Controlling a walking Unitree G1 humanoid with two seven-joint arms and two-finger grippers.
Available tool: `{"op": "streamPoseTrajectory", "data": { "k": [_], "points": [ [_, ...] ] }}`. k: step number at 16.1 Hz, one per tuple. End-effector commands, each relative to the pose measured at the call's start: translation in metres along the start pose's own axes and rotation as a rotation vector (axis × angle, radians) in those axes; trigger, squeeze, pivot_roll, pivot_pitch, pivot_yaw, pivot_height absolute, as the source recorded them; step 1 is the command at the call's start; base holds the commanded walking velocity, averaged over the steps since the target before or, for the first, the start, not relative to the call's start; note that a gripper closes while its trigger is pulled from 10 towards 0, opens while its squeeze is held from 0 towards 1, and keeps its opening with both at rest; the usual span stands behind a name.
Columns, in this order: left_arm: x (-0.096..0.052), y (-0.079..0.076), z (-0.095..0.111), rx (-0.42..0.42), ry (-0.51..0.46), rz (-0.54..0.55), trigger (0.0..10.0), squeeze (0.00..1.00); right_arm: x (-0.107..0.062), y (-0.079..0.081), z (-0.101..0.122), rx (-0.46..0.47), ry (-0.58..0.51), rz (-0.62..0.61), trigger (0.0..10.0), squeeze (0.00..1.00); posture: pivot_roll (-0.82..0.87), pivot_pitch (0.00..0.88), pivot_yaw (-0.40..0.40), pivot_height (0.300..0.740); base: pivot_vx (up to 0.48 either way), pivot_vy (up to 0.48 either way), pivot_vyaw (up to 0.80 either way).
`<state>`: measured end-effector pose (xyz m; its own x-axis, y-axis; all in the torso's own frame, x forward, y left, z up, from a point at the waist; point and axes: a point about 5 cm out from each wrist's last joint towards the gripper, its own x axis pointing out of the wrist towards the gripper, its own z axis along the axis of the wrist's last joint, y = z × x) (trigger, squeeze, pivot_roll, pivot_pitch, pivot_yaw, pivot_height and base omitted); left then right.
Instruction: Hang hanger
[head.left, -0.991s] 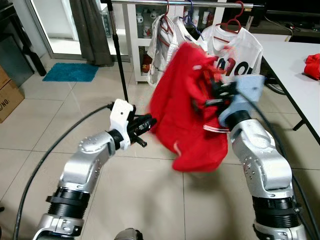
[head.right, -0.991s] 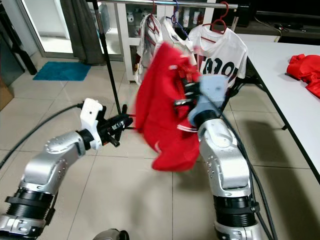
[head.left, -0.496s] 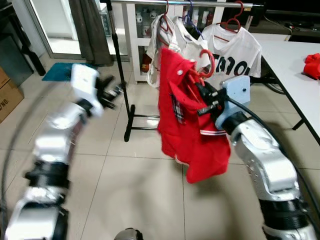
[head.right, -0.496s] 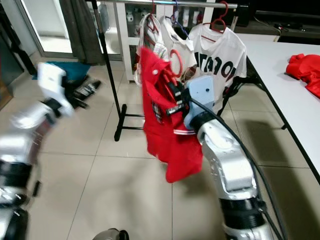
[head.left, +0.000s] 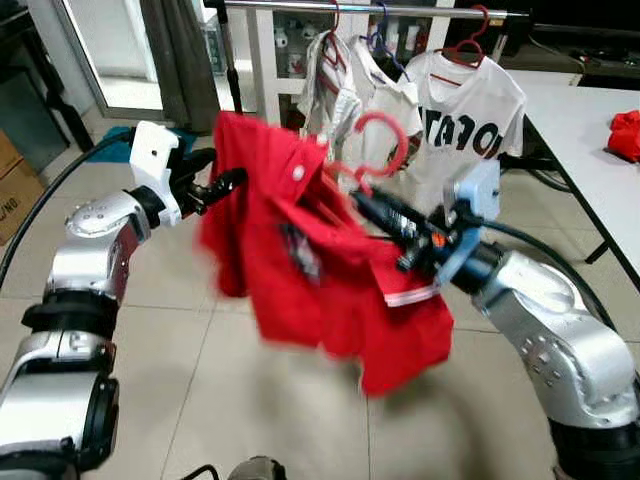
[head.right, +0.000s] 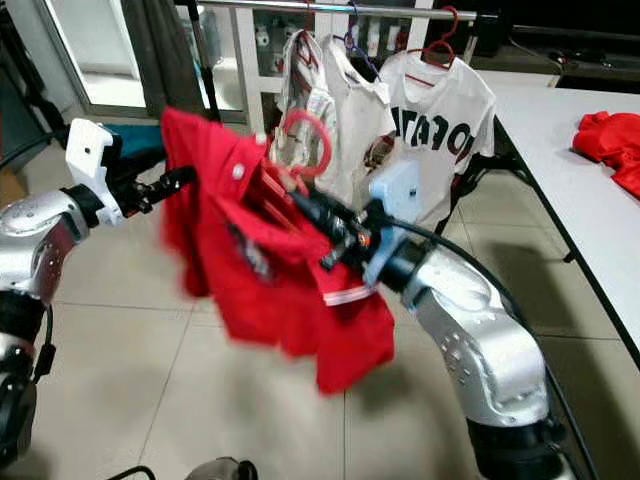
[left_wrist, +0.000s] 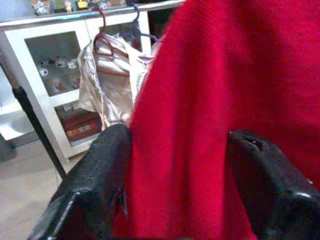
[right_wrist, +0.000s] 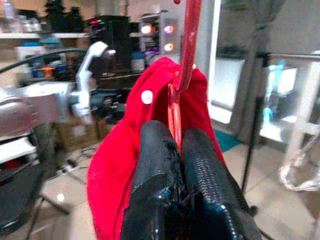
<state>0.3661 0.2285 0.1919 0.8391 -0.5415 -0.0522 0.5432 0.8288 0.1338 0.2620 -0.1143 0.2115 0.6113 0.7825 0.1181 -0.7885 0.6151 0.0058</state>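
A red shirt (head.left: 310, 290) hangs on a red plastic hanger (head.left: 378, 148), whose hook points up below the clothes rail (head.left: 400, 10). My right gripper (head.left: 372, 205) is shut on the hanger's neck just under the hook; the right wrist view has its fingers (right_wrist: 155, 165) pinched on the red wire. My left gripper (head.left: 228, 181) is at the shirt's left shoulder. In the left wrist view its fingers (left_wrist: 95, 175) stand apart with red cloth (left_wrist: 200, 125) between them. Three white garments (head.left: 470, 110) hang on the rail behind.
The rack's black upright pole (head.left: 232, 70) stands just behind my left gripper. A white table (head.left: 585, 150) on the right bears another red garment (head.left: 625, 132). A blue mat (head.left: 115, 140), a grey curtain (head.left: 185, 50) and a cardboard box (head.left: 15, 195) lie to the left.
My right arm has swung the hanger left and tilted it, so the shirt flares out leftward. My left gripper has moved up and out to the left, to the shirt's shoulder.
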Motion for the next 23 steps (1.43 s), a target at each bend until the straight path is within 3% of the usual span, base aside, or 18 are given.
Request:
{"op": "streamPoseTrajectory", "data": {
  "k": [1, 2, 3, 4, 12, 23],
  "points": [
    [0.003, 0.003, 0.005, 0.022, -0.005, 0.007, 10.0, 0.16, -0.002, 0.007, 0.013, -0.013, -0.049, 0.057, 10.0, 0.0, -0.07, 0.0, 0.018, 0.74, 0.0, 0.0, 0.0],
    [0.005, 0.001, 0.002, 0.021, 0.009, -0.001, 10.0, 0.01, -0.003, 0.008, 0.012, -0.011, -0.041, 0.069, 10.0, 0.0, -0.07, 0.0, 0.018, 0.74, 0.0, 0.0, 0.0],
    [0.008, -0.004, -0.003, 0.012, 0.018, -0.026, 5.6, 0.0, -0.003, 0.009, 0.012, -0.009, -0.037, 0.073, 10.0, 0.0, -0.07, 0.0, 0.018, 0.74, 0.0, 0.0, 0.0],
    [0.01, -0.008, -0.006, 0.001, 0.014, -0.046, 0.0, 0.0, -0.003, 0.008, 0.013, -0.009, -0.036, 0.072, 10.0, 0.0, -0.07, 0.0, 0.019, 0.74, 0.0, 0.0, 0.0],
    [0.015, -0.02, -0.021, -0.025, 0.005, -0.051, 0.0, 0.0, -0.001, 0.005, 0.013, -0.008, -0.031, 0.048, 10.0, 0.0, -0.07, 0.0, 0.01, 0.74, 0.0, 0.0, 0.0],
    [0.01, -0.014, -0.024, -0.045, -0.016, 0.019, 0.0, 0.0, 0.005, 0.002, 0.005, 0.003, -0.016, -0.03, 10.0, 0.0, -0.06, 0.0, 0.011, 0.74, 0.0, 0.0, 0.0]
  ]
}}
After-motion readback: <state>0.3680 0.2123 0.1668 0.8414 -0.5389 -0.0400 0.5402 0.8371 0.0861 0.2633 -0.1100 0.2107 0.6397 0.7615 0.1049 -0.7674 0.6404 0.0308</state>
